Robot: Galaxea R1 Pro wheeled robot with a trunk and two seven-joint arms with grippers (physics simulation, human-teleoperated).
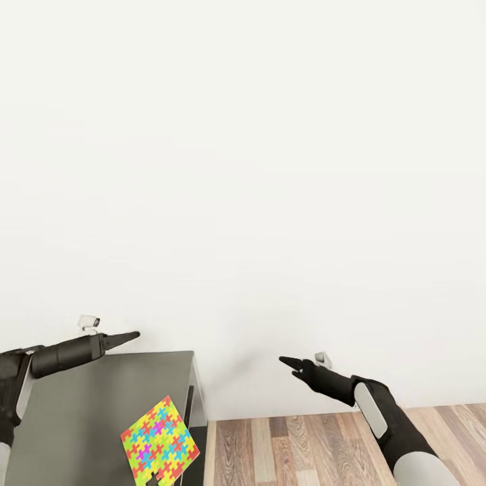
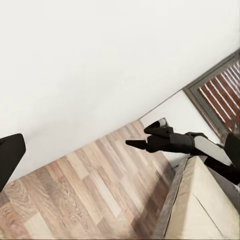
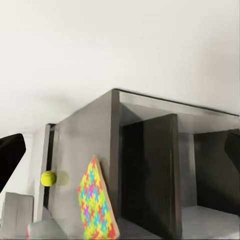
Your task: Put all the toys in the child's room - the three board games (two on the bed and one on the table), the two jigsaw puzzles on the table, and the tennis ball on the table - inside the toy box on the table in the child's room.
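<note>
One jigsaw puzzle (image 1: 160, 442), a square sheet of yellow, cyan, pink and orange pieces, lies on the dark grey section of the table (image 1: 81, 405) near its right edge. In the right wrist view the same jigsaw puzzle (image 3: 97, 205) shows with the tennis ball (image 3: 48, 178) beyond it, and a light grey corner that looks like the toy box (image 3: 17, 215). My left gripper (image 1: 131, 335) hovers over the table's far edge, open and empty. My right gripper (image 1: 287, 361) hangs over the floor to the right of the table, open and empty. The board games are out of view.
A white wall (image 1: 243, 169) stands close behind the table. Wood floor (image 1: 324, 445) lies to the table's right. The table's dark open shelves (image 3: 165, 175) face my right gripper. A corner of the bed (image 2: 200, 210) sits near my right arm (image 2: 175, 142).
</note>
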